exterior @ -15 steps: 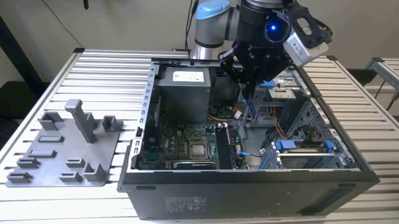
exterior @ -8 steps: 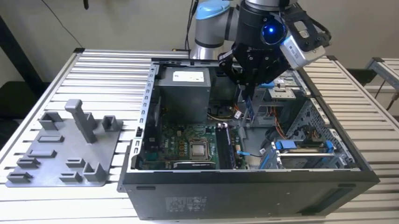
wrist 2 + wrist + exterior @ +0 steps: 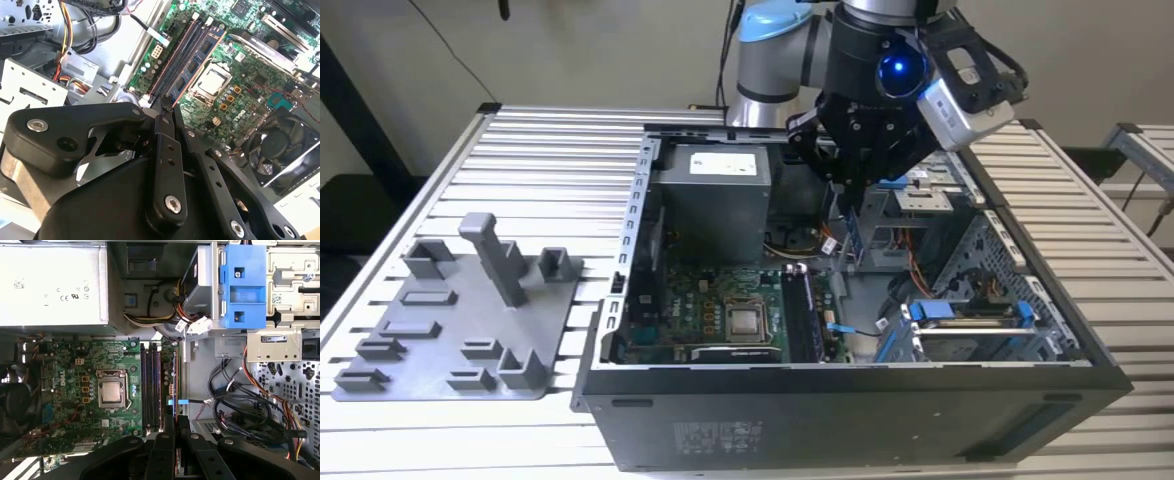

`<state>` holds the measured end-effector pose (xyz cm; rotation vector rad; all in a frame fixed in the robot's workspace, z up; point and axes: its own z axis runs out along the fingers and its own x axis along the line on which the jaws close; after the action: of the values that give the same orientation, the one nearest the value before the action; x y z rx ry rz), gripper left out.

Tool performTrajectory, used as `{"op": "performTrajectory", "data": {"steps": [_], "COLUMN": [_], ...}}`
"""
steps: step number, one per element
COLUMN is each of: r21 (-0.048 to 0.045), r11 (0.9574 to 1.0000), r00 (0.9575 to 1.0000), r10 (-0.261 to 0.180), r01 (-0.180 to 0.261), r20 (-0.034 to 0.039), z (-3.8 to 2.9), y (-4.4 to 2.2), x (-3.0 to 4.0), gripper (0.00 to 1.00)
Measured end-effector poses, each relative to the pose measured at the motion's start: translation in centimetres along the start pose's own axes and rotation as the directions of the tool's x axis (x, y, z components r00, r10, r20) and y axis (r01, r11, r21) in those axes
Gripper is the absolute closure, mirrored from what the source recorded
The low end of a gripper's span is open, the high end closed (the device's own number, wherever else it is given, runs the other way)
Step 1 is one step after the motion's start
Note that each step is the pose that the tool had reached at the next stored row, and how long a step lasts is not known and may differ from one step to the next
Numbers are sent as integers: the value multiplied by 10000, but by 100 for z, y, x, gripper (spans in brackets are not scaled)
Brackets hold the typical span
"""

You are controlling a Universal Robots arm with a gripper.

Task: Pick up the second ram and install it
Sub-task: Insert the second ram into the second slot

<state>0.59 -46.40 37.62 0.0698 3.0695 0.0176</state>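
While the hand hangs above the memory slots, just off their end, fingers drawn together and seemingly pinching the second ram edge-on, pickup looks done, seating in the slots not yet.

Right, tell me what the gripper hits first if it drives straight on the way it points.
Most likely the memory slots on the motherboard: in the first wrist view the gripper points at their end. Depth is unclear; it could land just beside them.
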Motion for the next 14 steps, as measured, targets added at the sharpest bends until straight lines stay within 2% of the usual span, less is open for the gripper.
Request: {"op": "performTrajectory", "data": {"steps": [14], "r21": [28], "r11": [10000], "r00": [10000], "r10": [4], "r01": [-4], "r20": [0], "z": [78], "y": [2], "x": [11], "gripper": [86]}}
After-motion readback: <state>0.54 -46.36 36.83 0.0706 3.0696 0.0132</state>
